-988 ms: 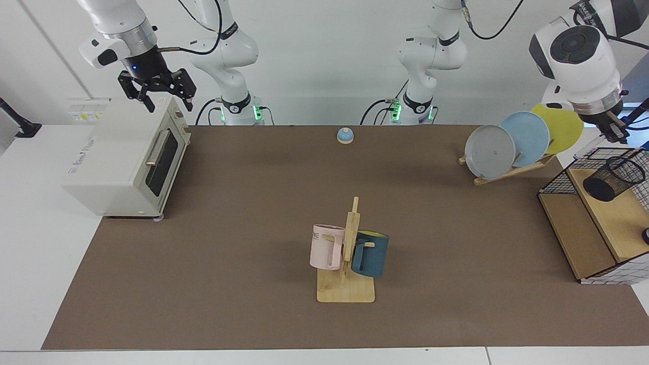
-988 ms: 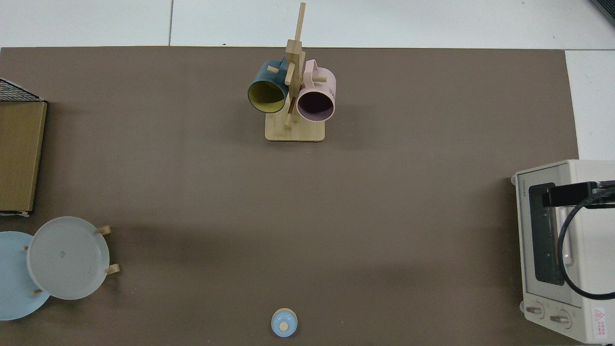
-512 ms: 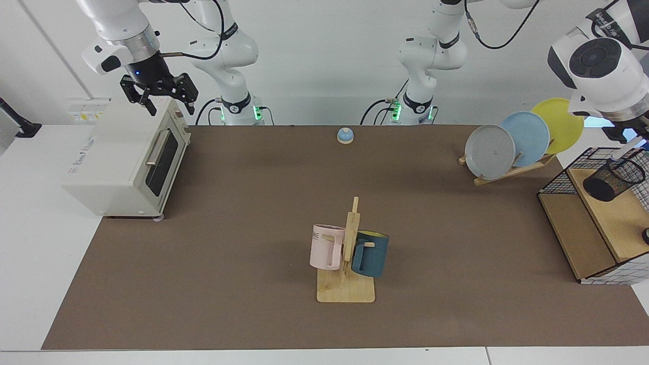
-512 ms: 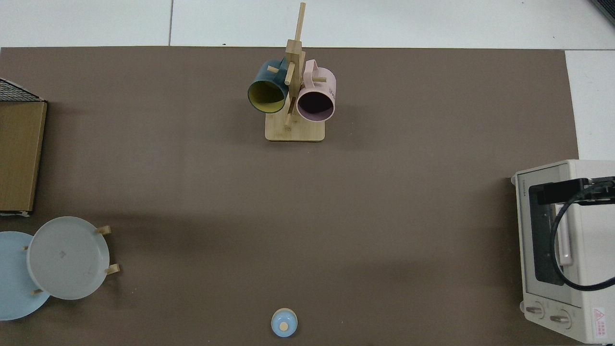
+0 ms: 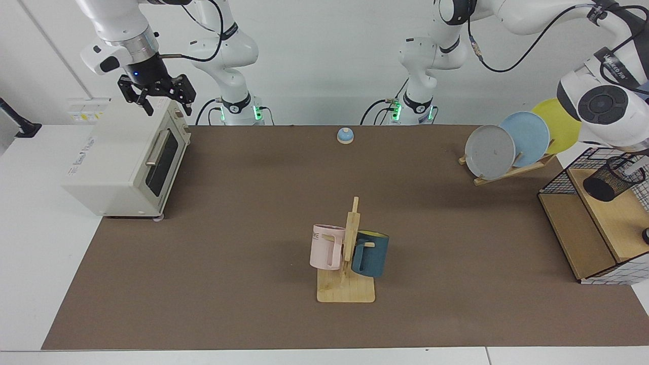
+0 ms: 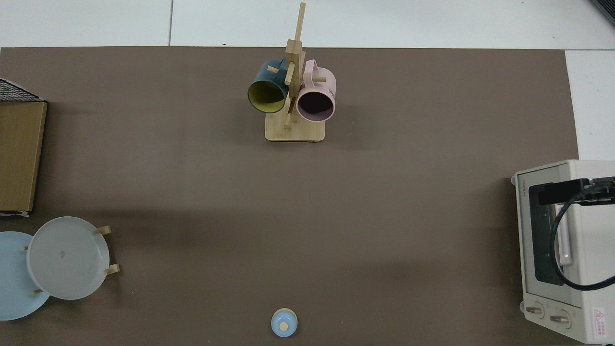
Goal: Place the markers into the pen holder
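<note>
In the facing view the black mesh pen holder (image 5: 612, 177) stands upright on the wooden shelf (image 5: 616, 218) at the far right. A slim white marker (image 5: 635, 167) slants down into its mouth. My left gripper (image 5: 640, 152) hangs just under the white wrist, right above the holder, shut on the marker's upper end; its fingers are mostly hidden. My right gripper (image 5: 163, 99) waits open above the toaster oven (image 5: 121, 157), and it shows as a black bar (image 6: 562, 191) in the top view. Holder and marker are outside the top view.
A black wire basket (image 5: 583, 167) frames the shelf. A plate rack with grey (image 5: 490, 152), blue and yellow plates stands beside it. A mug tree (image 5: 347, 263) with a pink and a blue mug stands mid-table, and a small blue bell (image 5: 345, 135) sits at the back.
My left arm has come down and moved toward the view's right, bringing the marker from above the basket into the pen holder's mouth. The right gripper has only shifted slightly over the oven.
</note>
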Tool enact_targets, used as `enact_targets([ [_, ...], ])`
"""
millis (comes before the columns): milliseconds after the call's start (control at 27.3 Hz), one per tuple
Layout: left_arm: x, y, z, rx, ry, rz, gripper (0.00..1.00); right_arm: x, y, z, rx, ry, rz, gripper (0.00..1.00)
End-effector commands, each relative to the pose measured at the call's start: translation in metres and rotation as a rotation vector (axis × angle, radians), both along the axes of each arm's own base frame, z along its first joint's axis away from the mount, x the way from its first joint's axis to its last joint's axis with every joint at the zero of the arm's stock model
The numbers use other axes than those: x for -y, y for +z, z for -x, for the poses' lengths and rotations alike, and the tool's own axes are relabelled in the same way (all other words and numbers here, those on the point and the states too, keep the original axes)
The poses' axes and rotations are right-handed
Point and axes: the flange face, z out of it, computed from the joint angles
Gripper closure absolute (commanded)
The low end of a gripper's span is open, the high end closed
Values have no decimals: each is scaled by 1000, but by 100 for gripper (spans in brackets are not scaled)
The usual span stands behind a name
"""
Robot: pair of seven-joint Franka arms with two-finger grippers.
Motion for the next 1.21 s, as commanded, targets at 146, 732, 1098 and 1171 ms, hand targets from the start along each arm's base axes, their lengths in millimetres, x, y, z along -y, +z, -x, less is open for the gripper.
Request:
enact_targets([
  [146,-3,-3,-9,53,32,-43,13,0,4,3,1,20,2,0],
  [732,52,12,-9,67,80,80,0,0,14,8,21,21,1,0],
  [1098,107,4,3,189,244,519,0,-1,15,10,24,23,0,0],
  [1171,120,-1,4,198,283,591,0,-1,16,10,25,23,0,0],
])
